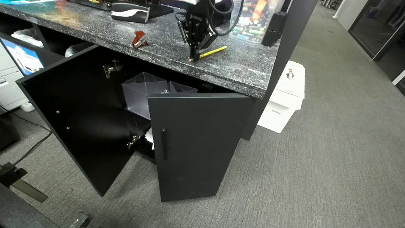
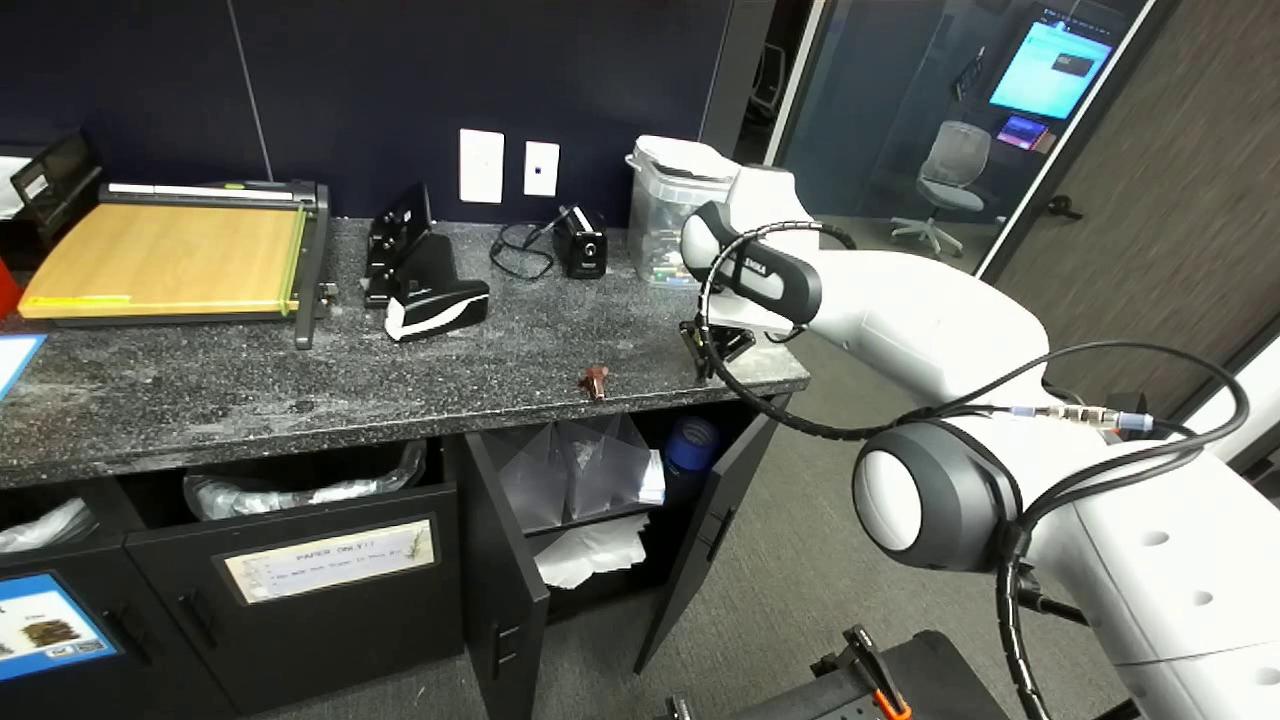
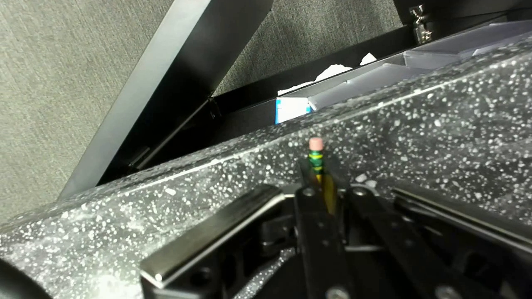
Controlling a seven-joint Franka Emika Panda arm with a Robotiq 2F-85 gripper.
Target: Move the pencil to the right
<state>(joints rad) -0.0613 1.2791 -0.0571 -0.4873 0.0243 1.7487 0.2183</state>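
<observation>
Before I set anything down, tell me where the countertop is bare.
Bare: between the paper cutter and the front edge of the countertop, and between the stapler and the red staple remover. Crowded: along the back, by the black corded device and clear bin, and around the pencil, between the jaws.

Exterior views decently lit and mostly sharp; light direction unclear. Coloured glare on the bench (image 1: pixel 167 41), toward the left edge, in an exterior view. Wrist view: blown-out hotspot lower left, dark, slightly soft foreground. Inner face of a cabinet door (image 1: pixel 88 120) sinks to black; screen (image 2: pixel 1050 68) glows.
</observation>
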